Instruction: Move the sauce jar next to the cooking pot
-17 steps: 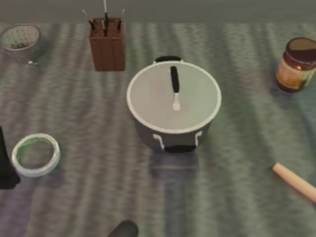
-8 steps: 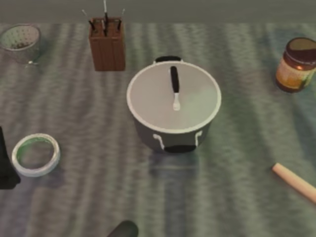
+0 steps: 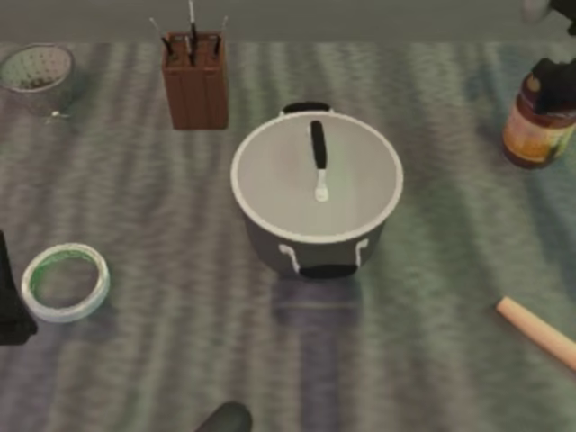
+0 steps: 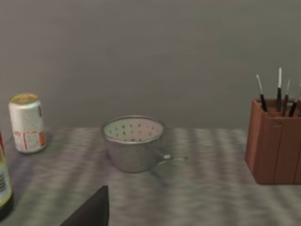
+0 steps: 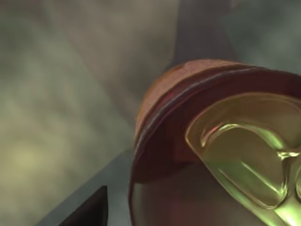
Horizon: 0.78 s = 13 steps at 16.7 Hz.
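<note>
the sauce jar point(image 3: 538, 126) is seen standing at the table's far right edge, well apart from the cooking pot point(image 3: 316, 193) at the centre. its lid is covered by the dark right gripper point(image 3: 553, 76), just above it; whether the gripper is wide or narrow cannot be told. the left arm point(image 3: 11, 301) is parked at the left edge, beside a tape roll point(image 3: 65, 282).

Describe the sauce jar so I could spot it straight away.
Start at the big grey cooking pot mid-table, then look to the table's far right edge. The sauce jar stands there under the right gripper: small, round, glass, with an orange-yellow label, unlike the pale rolling pin nearer the front.
</note>
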Motion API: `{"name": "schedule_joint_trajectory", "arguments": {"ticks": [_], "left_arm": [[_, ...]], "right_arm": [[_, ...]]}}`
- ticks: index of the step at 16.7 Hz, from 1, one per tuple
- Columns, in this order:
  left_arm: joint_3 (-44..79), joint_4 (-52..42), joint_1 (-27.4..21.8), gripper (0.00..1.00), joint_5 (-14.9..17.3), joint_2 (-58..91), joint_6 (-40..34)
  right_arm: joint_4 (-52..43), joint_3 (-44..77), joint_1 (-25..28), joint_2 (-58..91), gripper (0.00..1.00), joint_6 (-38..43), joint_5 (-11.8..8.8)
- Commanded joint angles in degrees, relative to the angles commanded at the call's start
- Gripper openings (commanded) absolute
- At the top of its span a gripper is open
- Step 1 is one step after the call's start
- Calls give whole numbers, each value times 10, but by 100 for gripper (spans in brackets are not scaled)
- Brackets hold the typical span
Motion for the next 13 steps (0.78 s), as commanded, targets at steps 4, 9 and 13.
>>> {"name": "schedule_joint_trajectory", "arguments": {"ticks": [4, 9, 13], "left_arm": [[0, 0, 0, 100, 0, 0, 0], [0, 0, 0, 100, 0, 0, 0], [0, 0, 0, 100, 0, 0, 0]], "right_arm": [[-8, 11, 1, 14, 100, -5, -1], [-9, 19, -1, 22, 100, -5, -1], [-31, 100, 3, 79, 100, -3, 0]]}}
